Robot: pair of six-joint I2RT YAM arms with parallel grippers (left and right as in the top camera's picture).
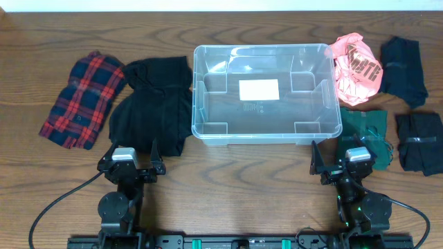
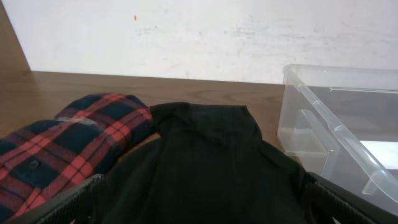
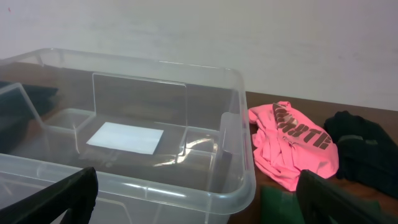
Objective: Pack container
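Note:
The clear plastic container [image 1: 208,90] stands empty at the table's middle, a white label on its base; it also shows in the left wrist view [image 2: 336,134] and the right wrist view [image 3: 186,180]. My left gripper [image 1: 131,162] is open and empty at the near edge of a black garment [image 1: 156,104], which shows at the lower middle of the left wrist view [image 2: 211,162]. My right gripper [image 1: 342,166] is open and empty in front of the container's near right corner, beside a green garment [image 1: 367,131].
A red plaid shirt [image 1: 84,98] lies at the left, also in the left wrist view [image 2: 68,143]. A pink shirt [image 1: 354,69] lies right of the container, seen too in the right wrist view [image 3: 292,146]. Two black folded garments [image 1: 405,61] [image 1: 420,142] lie at far right.

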